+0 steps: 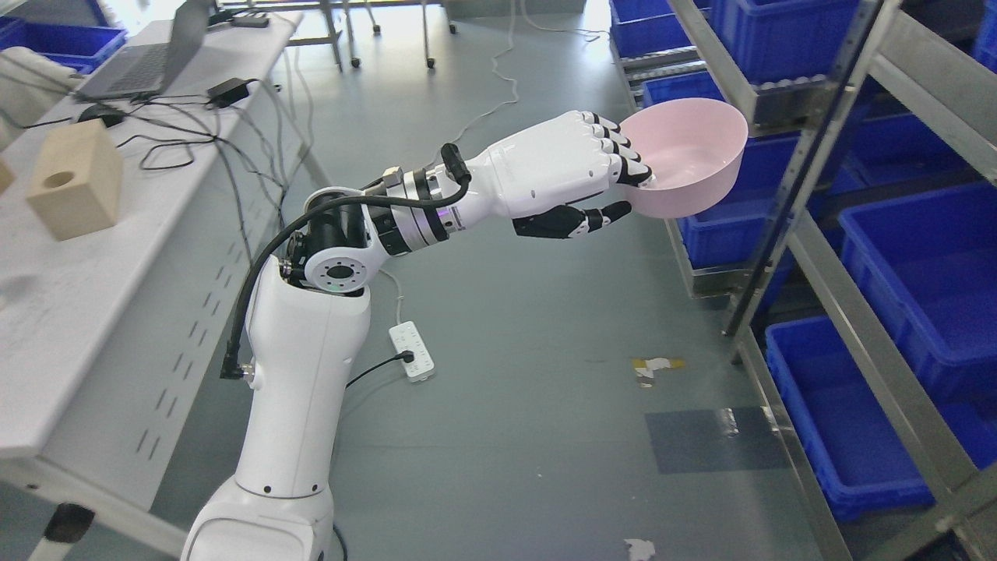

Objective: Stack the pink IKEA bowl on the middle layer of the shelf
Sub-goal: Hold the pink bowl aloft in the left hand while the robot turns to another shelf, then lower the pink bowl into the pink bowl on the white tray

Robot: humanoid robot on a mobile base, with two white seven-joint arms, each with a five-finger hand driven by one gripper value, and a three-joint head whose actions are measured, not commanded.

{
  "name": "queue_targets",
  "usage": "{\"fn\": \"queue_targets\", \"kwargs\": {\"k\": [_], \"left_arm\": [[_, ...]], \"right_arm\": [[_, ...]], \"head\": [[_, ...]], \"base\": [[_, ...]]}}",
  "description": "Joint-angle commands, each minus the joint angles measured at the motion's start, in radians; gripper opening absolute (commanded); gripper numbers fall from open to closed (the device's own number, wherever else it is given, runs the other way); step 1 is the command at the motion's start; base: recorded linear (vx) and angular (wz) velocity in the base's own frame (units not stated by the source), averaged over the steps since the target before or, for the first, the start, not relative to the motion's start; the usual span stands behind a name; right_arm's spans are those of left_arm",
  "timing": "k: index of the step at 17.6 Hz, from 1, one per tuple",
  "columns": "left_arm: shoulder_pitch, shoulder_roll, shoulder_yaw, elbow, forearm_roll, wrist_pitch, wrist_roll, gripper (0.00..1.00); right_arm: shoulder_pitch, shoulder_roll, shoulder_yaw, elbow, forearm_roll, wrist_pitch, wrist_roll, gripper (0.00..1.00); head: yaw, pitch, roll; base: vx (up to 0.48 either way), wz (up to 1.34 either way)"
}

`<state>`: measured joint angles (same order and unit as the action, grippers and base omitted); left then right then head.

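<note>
**Up by the shelf frame: pink bowl held in left hand**

Beside the grey metal shelf upright (787, 195), the smooth round pink plastic bowl (693, 160) hangs in the air, tilted w/ its opening facing up and toward the camera. Glossy inside, plain, no pattern. It sits above the floor, not resting on any shelf layer.

Left hand (572, 175), white hard shell w/ black joints, grips the bowl's near rim: four fingers (623, 152) hooked over the edge into the bowl, thumb (592, 220) under the outer wall. Fingers closed tight on the rim. Arm comes from lower left, white glossy upper arm rising, elbow bent, forearm reaching right toward the shelf; black cable (265, 257) loops along it.

Behind and below the bowl: blue plastic bins (919, 265), rectangular, matte, set in rows on the angled shelf rails. Floor is grey-green, smooth, w/ a white power strip (413, 352) near the arm. At left, a white table (93, 312) w/ a pale wooden block (76, 189) having a round hole, a grey laptop (148, 58) and black cords.
</note>
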<state>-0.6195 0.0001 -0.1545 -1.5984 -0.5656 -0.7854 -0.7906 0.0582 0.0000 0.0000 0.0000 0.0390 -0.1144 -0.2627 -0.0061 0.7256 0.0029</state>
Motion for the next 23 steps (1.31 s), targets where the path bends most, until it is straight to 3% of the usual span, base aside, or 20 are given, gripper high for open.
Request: {"fn": "queue_targets", "kwargs": {"k": [1,5,11,13,14,15,19,23], "left_arm": [[-0.003,0.017,-0.022,0.002,0.012,0.0,0.001,0.04],[-0.016,0.017,-0.019,0.002,0.019,0.0,-0.001,0.04],[-0.221,0.017,0.102,0.024,0.044,0.0,-0.028,0.03],[-0.246,0.017,0.134,0.04,0.024,0.0,-0.067,0.02],[-0.247,0.017,0.173,0.043,-0.053,0.026,-0.096,0.02],[-0.247,0.029,0.202,0.046,-0.122,0.05,-0.128,0.02],[-0.247,0.138,0.213,0.08,-0.161,0.098,-0.17,0.02],[-0.249,0.144,0.204,0.179,-0.22,0.104,-0.162,0.02]], "right_arm": [[0.0,-0.017,0.005,-0.017,-0.001,-0.001,0.0,1.0],[0.0,-0.017,0.005,-0.017,-0.001,-0.001,0.0,1.0],[0.0,-0.017,0.005,-0.017,0.001,-0.001,0.0,1.0],[0.0,-0.017,0.005,-0.017,-0.001,-0.001,0.0,1.0],[0.0,-0.017,0.005,-0.017,0.001,-0.001,0.0,1.0],[0.0,-0.017,0.005,-0.017,-0.001,-0.001,0.0,1.0],[0.0,-0.017,0.005,-0.017,0.001,-0.001,0.0,1.0],[0.0,-0.017,0.005,-0.017,-0.001,-0.001,0.0,1.0]], "head": [[0.0,0.0,0.0],[0.0,0.0,0.0],[0.0,0.0,0.0],[0.0,0.0,0.0],[0.0,0.0,0.0],[0.0,0.0,0.0],[0.0,0.0,0.0],[0.0,0.0,0.0]], "base": [[0.036,-0.94],[0.014,-1.2],[0.003,-1.58],[0.002,-1.46],[0.024,-1.31],[0.024,-1.31],[0.046,-1.04],[0.079,-0.55]]}}
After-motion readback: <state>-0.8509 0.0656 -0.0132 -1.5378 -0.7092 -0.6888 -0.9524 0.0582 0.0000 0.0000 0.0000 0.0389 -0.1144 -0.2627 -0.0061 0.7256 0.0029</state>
